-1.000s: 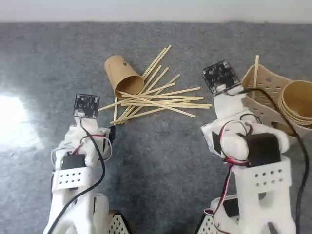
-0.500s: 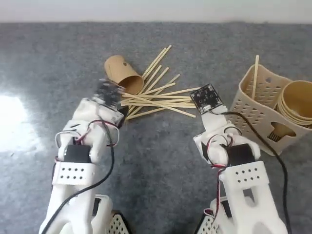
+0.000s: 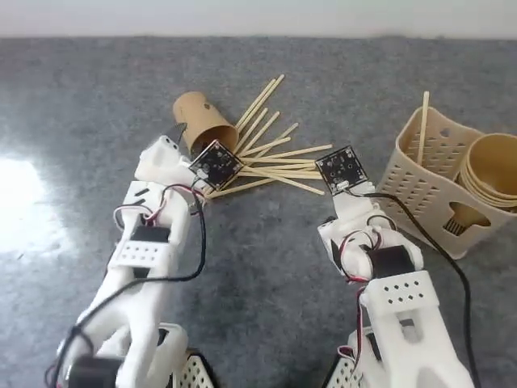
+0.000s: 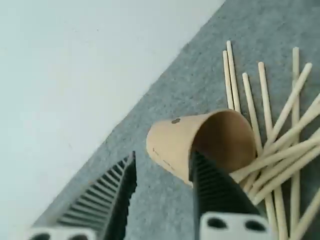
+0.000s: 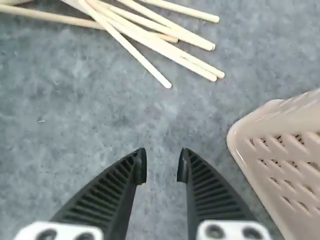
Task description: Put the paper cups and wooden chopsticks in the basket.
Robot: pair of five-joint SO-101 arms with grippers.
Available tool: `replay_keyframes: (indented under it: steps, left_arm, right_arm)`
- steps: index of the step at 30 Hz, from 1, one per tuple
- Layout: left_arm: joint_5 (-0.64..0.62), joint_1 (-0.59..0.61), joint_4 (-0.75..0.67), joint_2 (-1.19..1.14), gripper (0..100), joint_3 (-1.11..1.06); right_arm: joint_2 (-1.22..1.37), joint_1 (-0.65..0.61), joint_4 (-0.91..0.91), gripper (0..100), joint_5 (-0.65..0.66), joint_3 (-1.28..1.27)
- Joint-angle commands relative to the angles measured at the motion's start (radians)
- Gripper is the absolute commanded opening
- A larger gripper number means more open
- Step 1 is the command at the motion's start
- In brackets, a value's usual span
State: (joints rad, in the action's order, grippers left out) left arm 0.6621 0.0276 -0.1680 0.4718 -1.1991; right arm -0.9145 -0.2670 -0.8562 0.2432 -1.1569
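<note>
A brown paper cup (image 3: 200, 120) lies on its side at the back of the grey mat, its mouth towards a loose fan of wooden chopsticks (image 3: 275, 158). My left gripper (image 4: 164, 159) hovers open just short of the cup (image 4: 200, 145), with one finger in front of its rim. A beige slotted basket (image 3: 428, 174) at the right holds stacked paper cups (image 3: 493, 166) and one upright chopstick (image 3: 423, 129). My right gripper (image 5: 161, 162) is slightly open and holds nothing. It hangs over bare mat between the chopstick ends (image 5: 160, 42) and the basket corner (image 5: 280, 150).
Grey carpet-like mat (image 3: 266, 242) covers the table, and a pale wall edge (image 3: 258, 20) runs along the back. Both arm bases stand at the near edge. Bare mat lies left of the cup and in front of the chopsticks.
The left arm has stretched forward from its folded pose to the cup. The right arm has drawn away from the basket towards the chopsticks, and the basket has not moved.
</note>
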Motion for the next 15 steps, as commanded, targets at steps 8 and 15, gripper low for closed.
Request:
replay_keyframes:
  steps: [8,15]
  left_arm:
    - [-0.091,-0.095,-0.074,-0.048,15,0.036]
    - [-0.107,-0.107,-0.028,-0.103,15,0.093]
  right_arm:
    - [-0.015,-0.002,0.042,11.2,-0.008,0.002]
    - [-0.015,-0.002,0.038,11.2,-0.009,0.002]
